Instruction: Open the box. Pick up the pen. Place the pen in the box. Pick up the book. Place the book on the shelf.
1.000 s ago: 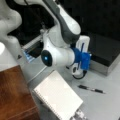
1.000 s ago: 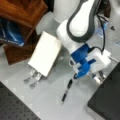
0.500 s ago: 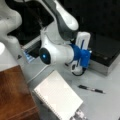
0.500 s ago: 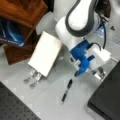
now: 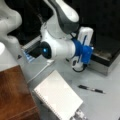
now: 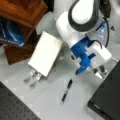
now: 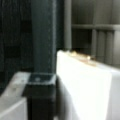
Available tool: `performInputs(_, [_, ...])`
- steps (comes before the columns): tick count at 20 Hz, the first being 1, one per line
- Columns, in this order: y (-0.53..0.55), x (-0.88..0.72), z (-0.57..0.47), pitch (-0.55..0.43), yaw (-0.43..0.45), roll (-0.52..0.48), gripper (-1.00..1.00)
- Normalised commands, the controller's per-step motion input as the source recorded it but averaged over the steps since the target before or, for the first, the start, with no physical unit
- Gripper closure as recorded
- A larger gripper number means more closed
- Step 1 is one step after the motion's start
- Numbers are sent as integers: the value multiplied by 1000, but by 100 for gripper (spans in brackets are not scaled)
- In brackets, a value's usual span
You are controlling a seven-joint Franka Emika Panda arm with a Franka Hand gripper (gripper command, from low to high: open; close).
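The grey table (image 5: 110, 105) carries everything, and the white arm (image 5: 60, 37) with its blue wrist piece reaches across it toward the box (image 5: 105, 58). The box stands at a front view's right; its black lid is raised there, and in a front view (image 6: 107, 97) the lid fills the bottom right corner. The wrist view shows grey dividers (image 7: 100, 42) of the interior behind the gripper's fingers, one dark-padded and the other pale.

The shelf (image 5: 15, 95), reddish-brown wood, sits at a front view's bottom left, and at a front view's top left (image 6: 22, 12). The book (image 5: 58, 97) rests raised on a stand just beside the shelf, white cover up, not on the shelf.

The gripper (image 6: 100, 72) hangs at the box's edge, near its lid; I cannot tell how wide the jaws stand, and nothing shows held in them.

The pen (image 5: 90, 88) lies on the table between book and box, apart from both, seen in both front views (image 6: 66, 90).
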Motion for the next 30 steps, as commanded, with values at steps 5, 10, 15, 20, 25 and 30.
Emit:
performInputs(5, [260, 667, 581, 48, 330, -380, 100])
performInputs(10, [282, 647, 639, 54, 514, -370, 100])
performInputs(15, [73, 543, 420, 10, 612, -441, 100])
performInputs(20, [-58, 499, 291, 61, 448, -200, 100])
performInputs(25, [-30, 384, 268, 110, 374, -48, 100])
performInputs(30, [111, 300, 270, 113, 341, 5, 100])
